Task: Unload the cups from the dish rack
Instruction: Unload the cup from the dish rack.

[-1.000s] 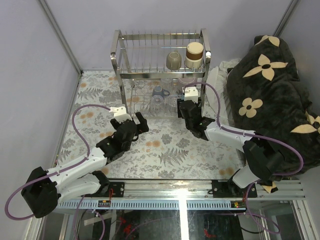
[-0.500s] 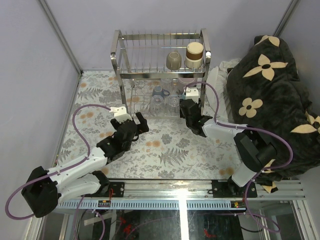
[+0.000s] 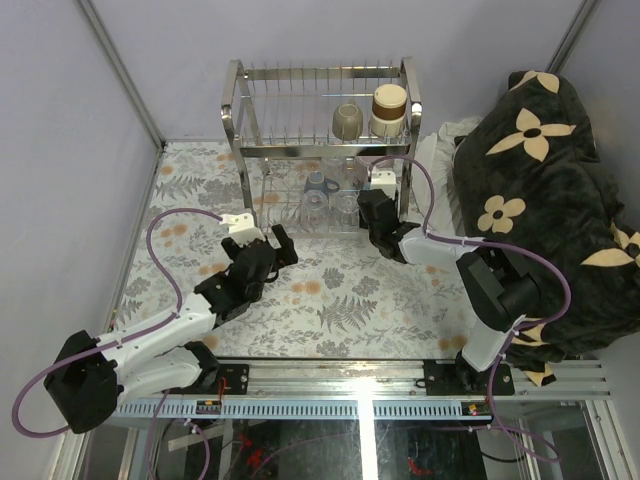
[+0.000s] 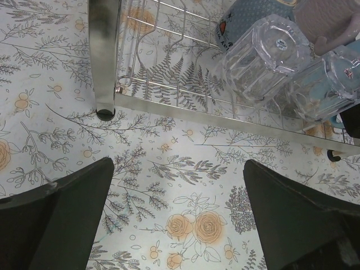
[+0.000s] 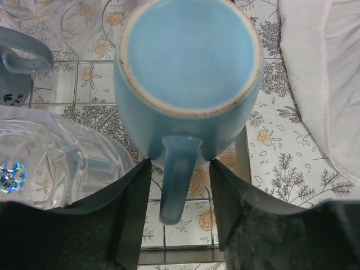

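Observation:
The chrome dish rack (image 3: 232,110) stands at the back of the table. Its upper tier holds an olive-grey mug (image 3: 347,121) and a brown-and-cream cup (image 3: 389,105). On the lower tier lie clear glasses (image 4: 264,59), a grey-blue cup (image 5: 17,67), a lilac mug (image 4: 326,22) and a light blue mug (image 5: 191,56) turned bottom up. My right gripper (image 5: 179,169) reaches into the lower tier, its fingers (image 5: 132,208) on either side of the light blue mug's handle (image 5: 177,174) with small gaps, half open and closing. My left gripper (image 4: 180,191) hovers wide open over the tablecloth in front of the rack.
A dark flowered blanket (image 3: 540,190) and a white cloth (image 5: 326,84) lie right of the rack. A thick rack post (image 4: 105,56) stands just ahead of my left gripper. Grey walls close in the table at back and left.
My right gripper has pushed forward into the lower tier and its fingers have narrowed around the light blue mug's handle. The left arm has not moved.

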Controlling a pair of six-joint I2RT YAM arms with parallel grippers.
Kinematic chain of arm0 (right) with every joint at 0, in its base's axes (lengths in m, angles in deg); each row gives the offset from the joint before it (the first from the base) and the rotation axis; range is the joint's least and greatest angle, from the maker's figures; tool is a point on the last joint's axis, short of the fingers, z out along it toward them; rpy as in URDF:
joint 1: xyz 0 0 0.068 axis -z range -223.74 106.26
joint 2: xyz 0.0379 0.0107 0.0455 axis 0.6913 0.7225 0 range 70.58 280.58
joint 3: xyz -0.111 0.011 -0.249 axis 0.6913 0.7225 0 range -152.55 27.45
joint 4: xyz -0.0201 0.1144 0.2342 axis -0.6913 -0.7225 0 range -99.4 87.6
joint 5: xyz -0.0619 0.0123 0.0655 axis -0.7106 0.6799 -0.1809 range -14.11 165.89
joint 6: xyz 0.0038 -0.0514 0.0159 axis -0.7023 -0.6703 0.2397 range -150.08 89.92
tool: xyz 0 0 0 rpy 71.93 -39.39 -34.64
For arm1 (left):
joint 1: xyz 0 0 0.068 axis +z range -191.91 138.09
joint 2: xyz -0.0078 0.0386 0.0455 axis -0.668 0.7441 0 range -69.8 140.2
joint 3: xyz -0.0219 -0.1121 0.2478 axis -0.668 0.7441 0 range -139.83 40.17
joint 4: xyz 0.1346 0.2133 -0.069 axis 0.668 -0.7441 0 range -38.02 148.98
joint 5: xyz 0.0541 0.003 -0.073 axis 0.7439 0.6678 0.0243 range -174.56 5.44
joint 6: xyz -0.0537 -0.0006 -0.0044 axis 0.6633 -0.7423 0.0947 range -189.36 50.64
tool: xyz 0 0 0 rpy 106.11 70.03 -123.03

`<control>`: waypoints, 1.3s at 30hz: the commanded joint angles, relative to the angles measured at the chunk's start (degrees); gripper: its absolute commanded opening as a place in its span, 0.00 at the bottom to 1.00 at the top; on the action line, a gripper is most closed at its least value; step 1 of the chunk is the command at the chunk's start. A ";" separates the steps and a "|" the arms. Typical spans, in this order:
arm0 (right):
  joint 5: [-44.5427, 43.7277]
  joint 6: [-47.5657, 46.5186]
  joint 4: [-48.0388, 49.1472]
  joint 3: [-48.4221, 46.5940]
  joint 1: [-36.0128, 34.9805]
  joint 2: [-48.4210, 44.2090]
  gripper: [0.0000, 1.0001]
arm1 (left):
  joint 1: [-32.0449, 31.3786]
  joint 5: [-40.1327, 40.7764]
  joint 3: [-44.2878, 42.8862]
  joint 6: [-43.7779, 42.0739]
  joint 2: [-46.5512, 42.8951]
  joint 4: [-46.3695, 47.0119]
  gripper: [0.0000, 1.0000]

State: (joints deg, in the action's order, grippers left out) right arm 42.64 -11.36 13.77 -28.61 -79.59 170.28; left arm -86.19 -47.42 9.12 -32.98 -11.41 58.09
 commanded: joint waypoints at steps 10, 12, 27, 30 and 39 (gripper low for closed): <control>0.91 2.19 -0.77 -4.99 0.61 1.54 0.32 | -0.32 2.41 -1.89 0.45 0.27 0.36 1.00; 0.86 2.12 -1.27 -5.16 0.59 1.46 0.19 | -0.29 2.43 -1.94 0.44 0.31 0.39 1.00; 1.35 3.11 -3.50 -1.95 0.61 -4.15 0.00 | -0.29 2.45 -2.00 0.62 0.19 0.33 1.00; 1.07 3.19 -2.68 -0.61 0.61 -6.50 0.00 | -0.35 2.41 -1.99 0.62 0.25 0.34 1.00; 2.61 2.24 2.01 3.40 0.50 -11.94 0.00 | -0.34 2.58 -2.00 0.62 0.38 0.36 1.00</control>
State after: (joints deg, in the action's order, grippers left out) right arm 46.57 -8.89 8.26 -25.24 -79.22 163.76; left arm -86.19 -47.09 8.95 -32.98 -11.26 58.09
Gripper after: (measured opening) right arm 0.199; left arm 0.995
